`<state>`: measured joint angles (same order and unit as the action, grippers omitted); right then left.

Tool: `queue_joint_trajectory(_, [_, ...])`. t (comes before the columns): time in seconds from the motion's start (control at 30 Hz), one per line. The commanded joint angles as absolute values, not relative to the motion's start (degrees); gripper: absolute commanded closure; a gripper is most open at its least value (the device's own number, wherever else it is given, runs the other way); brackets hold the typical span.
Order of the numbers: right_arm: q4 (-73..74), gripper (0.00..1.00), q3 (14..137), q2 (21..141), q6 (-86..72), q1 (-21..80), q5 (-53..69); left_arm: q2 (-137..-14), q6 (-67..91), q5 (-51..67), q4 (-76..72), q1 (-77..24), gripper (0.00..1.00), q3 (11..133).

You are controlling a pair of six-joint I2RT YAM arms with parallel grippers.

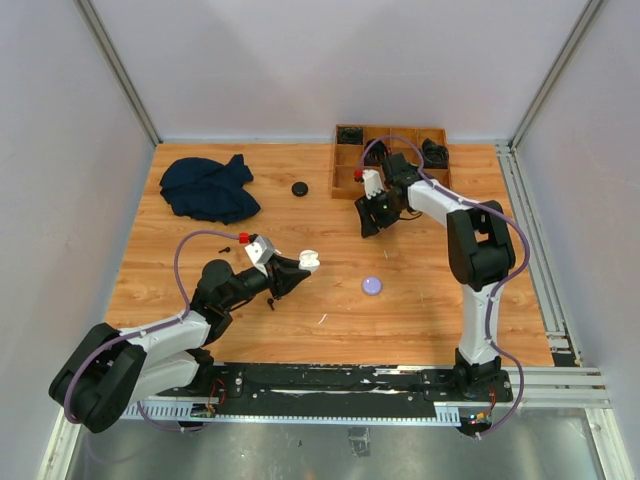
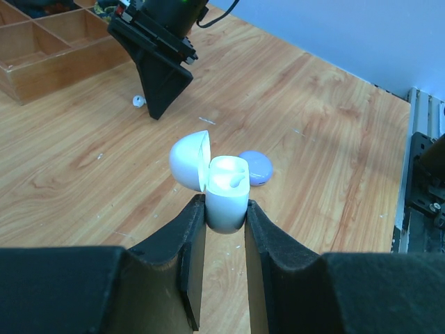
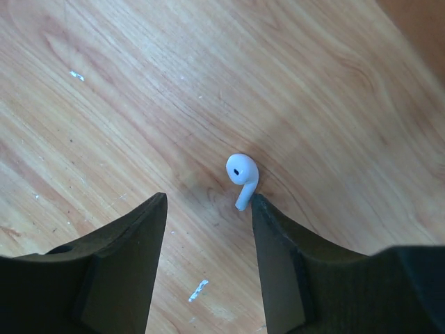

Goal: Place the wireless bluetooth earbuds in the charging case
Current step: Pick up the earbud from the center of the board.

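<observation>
My left gripper (image 1: 300, 266) is shut on a white charging case (image 2: 226, 202) and holds it above the table with its lid (image 2: 189, 160) open. A white bud shape shows inside the case (image 2: 233, 177). A white stemmed earbud (image 3: 242, 175) lies on the wood. My right gripper (image 3: 208, 202) is open just above the table, and the earbud's stem touches the tip of its right finger (image 3: 268, 229). The left wrist view shows this earbud (image 2: 139, 101) beside the right gripper (image 2: 156, 83). A closed pale purple case (image 1: 372, 285) lies on the table, also seen behind the white case (image 2: 256, 167).
A wooden compartment tray (image 1: 347, 155) with black cables stands at the back right, just behind the right gripper. A black round case (image 1: 299, 188) and a navy cloth (image 1: 208, 188) lie at the back left. Small black bits (image 1: 224, 249) lie near the left arm.
</observation>
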<state>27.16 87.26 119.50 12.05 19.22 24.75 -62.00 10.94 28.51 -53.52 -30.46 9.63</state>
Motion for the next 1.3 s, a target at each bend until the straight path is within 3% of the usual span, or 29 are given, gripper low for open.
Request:
queue_joint_trajectory(0.0, [29.62,0.48,85.74,117.55,10.13,20.04,25.46,-62.04,11.06,29.52,-55.90,-30.06,1.00,9.84])
queue_joint_trajectory(0.37, [29.01,0.64,87.62,114.62,7.13,21.00,12.98,-62.44,11.33,29.88,-55.98,-30.14,1.00,9.93])
queue_joint_trajectory(1.27, [31.01,0.64,95.47,124.40,6.23,21.81,14.56,-63.10,11.51,30.76,-55.99,-30.11,1.00,10.28])
